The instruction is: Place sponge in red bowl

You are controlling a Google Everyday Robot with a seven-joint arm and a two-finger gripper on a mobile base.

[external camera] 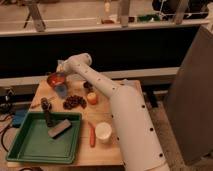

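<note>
From where I stand, the green tray [30, 147] sits at the tabletop's [117, 155] seven o'clock corner, with a grey block [59, 128] lying in it and a dark upright object [47, 109] near its far rim. Just beyond, toward ten o'clock, is the red bowl [54, 79]. A blue thing [61, 90] hangs at the bowl's near edge, at about its five o'clock. I take that to be the sponge, though its shape is hard to make out. The tool [61, 85] is right there too, at the end of the white arm [115, 107], reaching down over the bowl's far rim. Its fingers are closed, but by the look of it they are not closed on the sponge.

Moving on, a dark maroon pile [74, 102] lies near the middle, then an orange fruit [92, 98] with a small dark object behind it. Toward five o'clock stands a white cup [103, 133] with an orange carrot [92, 135] just beside it.

As I judge it, the carry has not begun. The sponge is at the bowl but not clearly inside. What is left is to grip it, bring it over the hollow, let go, and draw the arm clear.
</note>
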